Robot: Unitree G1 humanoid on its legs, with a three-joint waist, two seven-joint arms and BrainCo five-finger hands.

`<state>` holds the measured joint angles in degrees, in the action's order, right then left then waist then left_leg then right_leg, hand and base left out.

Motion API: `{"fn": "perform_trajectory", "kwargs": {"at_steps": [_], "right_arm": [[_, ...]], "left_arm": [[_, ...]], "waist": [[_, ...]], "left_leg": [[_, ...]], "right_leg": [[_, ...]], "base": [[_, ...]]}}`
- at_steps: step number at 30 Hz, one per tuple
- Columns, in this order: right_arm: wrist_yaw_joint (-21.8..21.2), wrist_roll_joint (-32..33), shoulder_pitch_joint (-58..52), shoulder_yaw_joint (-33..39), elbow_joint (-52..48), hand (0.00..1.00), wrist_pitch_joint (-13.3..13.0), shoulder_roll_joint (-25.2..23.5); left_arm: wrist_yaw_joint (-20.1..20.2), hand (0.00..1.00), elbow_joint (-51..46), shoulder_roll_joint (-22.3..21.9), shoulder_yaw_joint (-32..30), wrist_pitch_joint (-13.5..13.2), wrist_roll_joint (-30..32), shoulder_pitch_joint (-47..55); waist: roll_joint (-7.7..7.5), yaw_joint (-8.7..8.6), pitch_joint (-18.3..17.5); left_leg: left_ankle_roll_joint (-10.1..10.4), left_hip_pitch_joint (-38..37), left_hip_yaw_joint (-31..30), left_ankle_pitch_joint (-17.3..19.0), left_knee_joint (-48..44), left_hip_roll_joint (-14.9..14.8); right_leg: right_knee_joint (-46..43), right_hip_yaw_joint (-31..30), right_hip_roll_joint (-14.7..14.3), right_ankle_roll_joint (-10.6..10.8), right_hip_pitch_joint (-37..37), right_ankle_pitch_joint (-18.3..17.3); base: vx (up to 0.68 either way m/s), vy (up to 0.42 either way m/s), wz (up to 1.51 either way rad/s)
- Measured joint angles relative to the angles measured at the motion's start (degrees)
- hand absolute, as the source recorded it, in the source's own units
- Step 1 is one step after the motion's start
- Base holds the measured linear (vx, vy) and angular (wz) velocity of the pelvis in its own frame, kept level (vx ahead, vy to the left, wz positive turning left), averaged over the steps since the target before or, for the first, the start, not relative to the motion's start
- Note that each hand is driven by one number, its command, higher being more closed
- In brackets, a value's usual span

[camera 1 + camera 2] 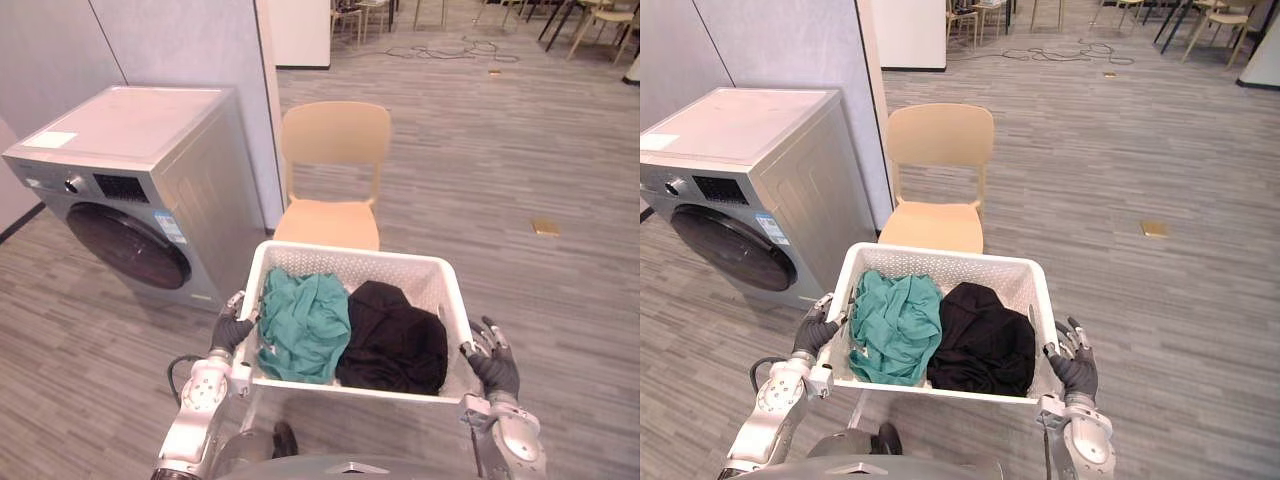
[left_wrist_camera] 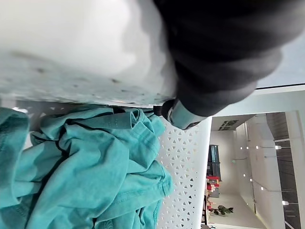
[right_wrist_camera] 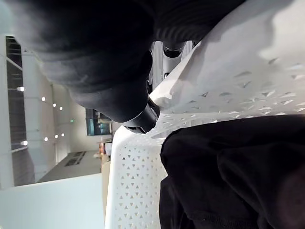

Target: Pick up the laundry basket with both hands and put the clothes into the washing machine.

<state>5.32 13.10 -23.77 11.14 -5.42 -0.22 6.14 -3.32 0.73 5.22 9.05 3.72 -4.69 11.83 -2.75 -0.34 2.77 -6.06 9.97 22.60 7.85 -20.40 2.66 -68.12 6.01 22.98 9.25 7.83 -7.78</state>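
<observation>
– While the laundry basket [image 1: 350,262] hangs between the two robot hands, where does the load sit?

– Inside it, side by side. A teal garment [image 1: 305,325] lies against the wall by the left robot hand [image 1: 232,330], and a black garment [image 1: 395,340] lies by the right robot hand [image 1: 495,368]. The basket looks clear of the floor [image 1: 500,180], carried in front of the robot.

– And the grip?

– Both are clamped on it. Each robot hand sits on the outside of a side wall. Each wrist view shows that robot hand hooked over the white rim, with teal cloth just past one and black cloth just past the other.

– Which way does the basket run?

– Its long axis seems to go from one robot hand to the other, though I can't be sure from this angle.

– Now the machine.

– The washing machine [image 1: 140,170] stands ahead and out beyond the left robot hand, well apart from the basket, so that hand is the nearer one. Its round door [image 1: 130,245] looks closed. A beige chair [image 1: 335,175] stands straight ahead of the basket, just beside the machine.

– So the coming move?

– I'd judge a move forward, setting the basket down on the chair. With both robot hands occupied, that closed door is the snag.
</observation>
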Motion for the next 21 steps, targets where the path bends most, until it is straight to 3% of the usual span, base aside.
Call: {"fn": "perform_trajectory", "kwargs": {"at_steps": [1, 3, 5, 6, 8, 9, 10, 13, 15, 18, 19, 20, 21], "right_arm": [[-0.1, 0.0, 0.1, 0.0, 0.3, 1.00, 0.0, -0.4], [-0.3, 0.0, -0.3, -0.1, 0.3, 1.00, 0.0, -0.8], [-0.6, 0.0, 0.0, 0.0, 0.3, 1.00, -0.1, -0.8], [-0.9, 0.0, 0.4, 0.1, 0.3, 1.00, -0.1, -0.7], [-1.1, 0.1, 0.6, 0.1, 0.2, 1.00, -0.2, -0.4], [-1.1, 0.1, 0.2, 0.0, 0.2, 1.00, -0.1, -0.6], [-1.1, 0.0, 0.3, 0.0, 0.7, 1.00, -0.1, -0.3], [-1.0, 0.1, 1.0, 0.2, 1.7, 1.00, 0.1, 3.3], [-0.9, 0.1, 1.0, 0.5, 1.7, 1.00, 0.2, 3.3], [-0.6, 0.1, -0.8, 0.9, -1.2, 1.00, 0.2, 3.5], [-0.2, 0.1, -1.3, 1.0, -2.1, 1.00, 0.2, 3.4], [0.4, 0.1, -2.1, 1.4, -3.6, 1.00, 0.2, 3.4], [0.4, 0.1, -2.1, 1.6, -3.8, 1.00, 0.2, 3.4]], "left_arm": [[0.0, 1.00, 0.0, 0.5, 0.0, 0.2, 0.2, 0.0], [0.0, 1.00, 0.0, 0.8, 0.0, 0.3, 0.3, -0.1], [0.0, 1.00, 0.0, 1.0, 0.0, 0.3, 0.3, -0.9], [0.0, 1.00, 0.0, 1.2, 0.0, 0.3, 0.3, -1.6], [0.0, 1.00, 0.1, 1.6, 0.3, 0.2, 0.3, -2.6], [0.0, 1.00, 0.4, 2.2, 0.8, 0.2, 0.3, -3.4], [-0.1, 1.00, 2.3, 2.1, 1.5, -0.1, 0.3, -4.5], [-0.3, 1.00, 6.1, 0.8, 3.1, -0.2, 0.3, -7.6], [-0.3, 1.00, 7.3, 0.6, 3.4, -0.2, 0.3, -9.2], [-0.6, 1.00, 7.3, 0.5, 4.1, -0.2, -0.1, -8.7], [-0.8, 1.00, 7.3, 0.5, 4.4, -0.2, -0.3, -8.7], [-1.1, 1.00, 7.2, 0.2, 4.8, -0.4, -0.9, -8.7], [-1.2, 1.00, 7.2, 0.2, 4.9, -0.6, -0.9, -8.7]], "waist": [[0.69, 0.04, 0.4], [2.20, -0.35, 0.9], [2.71, -0.85, 1.1], [2.77, -1.11, 1.1], [2.97, -1.54, 1.2], [1.74, -1.90, 1.1], [1.34, -2.44, 1.1], [4.30, -1.66, 0.6], [4.48, -2.04, 2.2], [4.08, -0.49, 3.5], [4.02, -0.50, 3.5], [3.94, -1.11, 3.5], [3.88, -1.23, 3.4]], "left_leg": [[0.5, -2.6, -0.7, 0.5, 1.4, 0.0], [0.7, -8.4, -2.4, 0.7, 5.5, -0.3], [0.7, -12.0, -3.8, 0.7, 7.7, -0.5], [0.9, -12.9, -4.0, 0.7, 7.7, -1.0], [4.0, -14.3, -4.2, 2.5, 7.1, -2.3], [7.3, -15.5, -4.6, 4.7, 6.4, -2.0], [8.5, -16.3, -6.0, 7.1, 5.4, -2.0], [9.0, -14.5, -6.9, 7.2, -0.4, -6.6], [10.0, -11.9, -6.8, 6.2, -10.7, -10.0], [7.7, -5.9, -6.3, 1.3, -29.1, -16.1], [7.7, -5.3, -6.1, 2.4, -29.8, -16.4], [7.6, -3.7, -4.5, 5.6, -25.9, -16.1], [7.6, -3.4, -3.8, 6.5, -22.2, -15.7]], "right_leg": [[-1.6, 1.4, -0.4, -2.2, 2.2, -2.9], [1.3, 4.7, -2.5, -3.1, 5.2, -7.3], [10.4, 5.6, -5.4, -3.8, 8.3, -9.8], [19.5, 5.2, -7.4, -4.0, 10.1, -9.9], [34.2, 2.1, -11.3, -4.3, 11.5, -5.7], [42.2, 0.2, -12.2, -5.1, 11.2, 1.7], [42.4, -0.3, -12.4, -6.3, 11.2, 8.0], [42.8, 2.5, -14.2, -7.6, 9.0, 4.4], [42.9, 4.3, -15.4, -8.4, 5.5, 2.3], [43.1, 4.6, -17.5, -9.9, 0.4, -1.9], [43.3, 4.6, -17.4, -10.0, -0.4, -2.3], [44.9, 4.6, -17.0, -10.1, -1.5, -2.4], [45.7, 4.6, -16.7, -10.3, -1.7, -2.3]], "base": [[0.60, 0.124, 0.03], [0.55, 0.074, 0.21], [0.48, -0.006, 0.35], [0.42, -0.094, 0.40], [0.41, -0.119, 0.51], [0.48, -0.200, 0.68], [0.40, -0.175, 0.58], [0.37, -0.219, 0.30], [0.21, -0.201, 0.32], [0.18, -0.157, -0.10], [0.20, -0.079, -0.06], [0.16, -0.036, 0.05], [0.16, -0.005, 0.06]]}}
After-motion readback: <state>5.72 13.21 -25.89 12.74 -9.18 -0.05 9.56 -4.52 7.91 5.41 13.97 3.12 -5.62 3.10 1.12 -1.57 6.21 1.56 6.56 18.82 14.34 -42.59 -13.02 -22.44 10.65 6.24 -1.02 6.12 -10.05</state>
